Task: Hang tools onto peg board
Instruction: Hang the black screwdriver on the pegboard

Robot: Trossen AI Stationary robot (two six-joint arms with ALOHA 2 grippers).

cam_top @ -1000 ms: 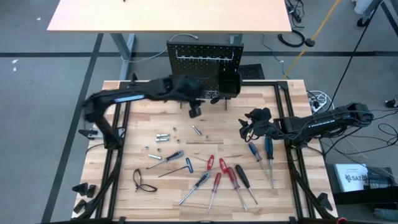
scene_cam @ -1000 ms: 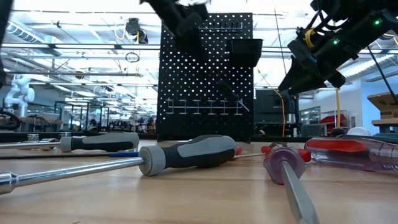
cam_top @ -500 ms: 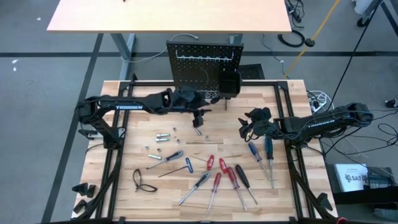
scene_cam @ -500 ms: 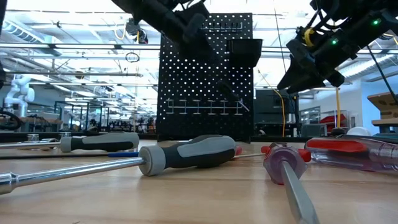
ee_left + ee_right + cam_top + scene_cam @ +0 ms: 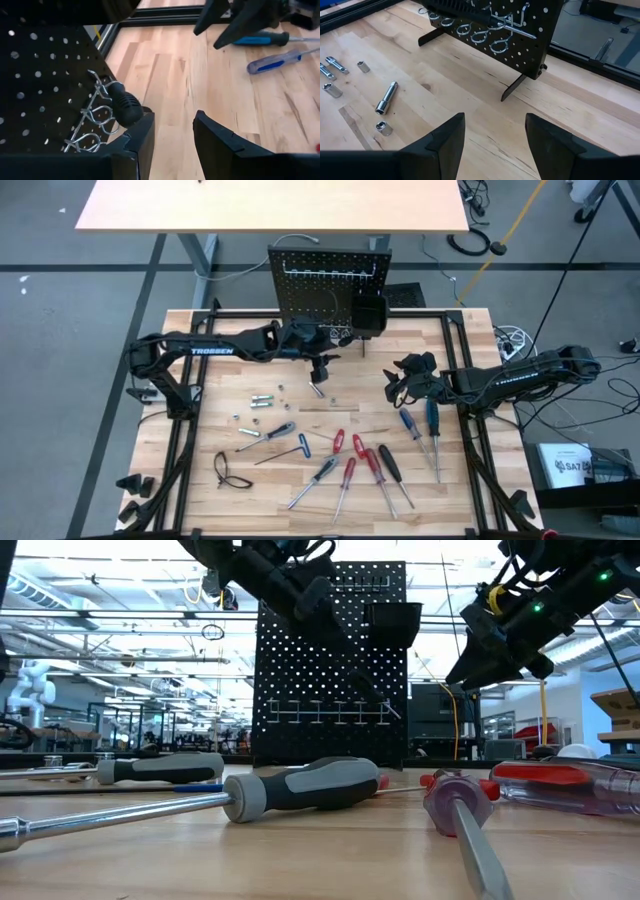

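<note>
The peg board [image 5: 330,280] stands upright at the table's far edge, with a silver hook rail [image 5: 95,120] and a small black bin [image 5: 368,312]. A black-handled screwdriver [image 5: 122,102] rests in the rail's loops. My left gripper [image 5: 318,370] hovers open just in front of the board; that handle is close beside one finger, with nothing between the fingers [image 5: 172,117]. My right gripper [image 5: 395,385] waits open above the table's right half. Red [image 5: 340,442], blue [image 5: 432,420] and black [image 5: 390,465] screwdrivers and a blue T-handle key [image 5: 300,445] lie flat on the table's near half.
Small silver sockets and bits [image 5: 262,400] lie left of centre, one longer bit [image 5: 387,97] below my left gripper. A black looped item [image 5: 228,472] lies near the front left. Black frame rails [image 5: 185,430] run along the table's left and right edges.
My left gripper has sunk in front of the peg board and tipped further downward, its fingers staying open. The tools on the table have not moved.
</note>
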